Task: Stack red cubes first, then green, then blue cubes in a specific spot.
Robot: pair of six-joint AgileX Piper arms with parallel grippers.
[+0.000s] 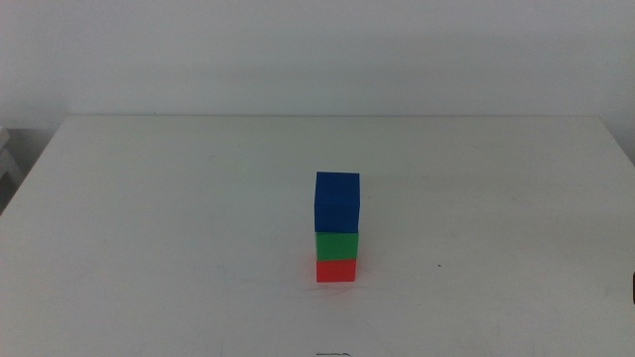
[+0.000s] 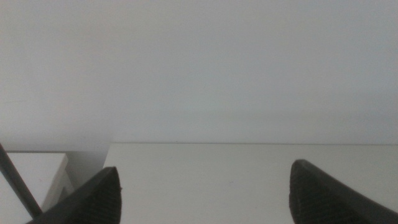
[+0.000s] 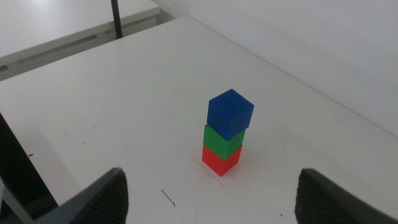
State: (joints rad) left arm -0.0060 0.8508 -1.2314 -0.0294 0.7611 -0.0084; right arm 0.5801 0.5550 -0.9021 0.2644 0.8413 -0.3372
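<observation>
On the bench point(image 1: 149, 248), the blue cube point(image 1: 337, 201) tops the green point(image 1: 336, 245), which tops the red point(image 1: 336, 270). Both grippers' jaws stand apart, well clear of the stack: left point(image 2: 205, 196), right point(image 3: 211, 196).

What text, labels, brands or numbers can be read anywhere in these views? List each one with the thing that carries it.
None: no readable text in any view.
The blue cube, green cube and red cube, stacked, have plain faces.
The white table shows only faint scuffs and small dark marks, not letters.
The left gripper and right gripper, both open and away from the stack, carry no label on their dark jaws.
</observation>
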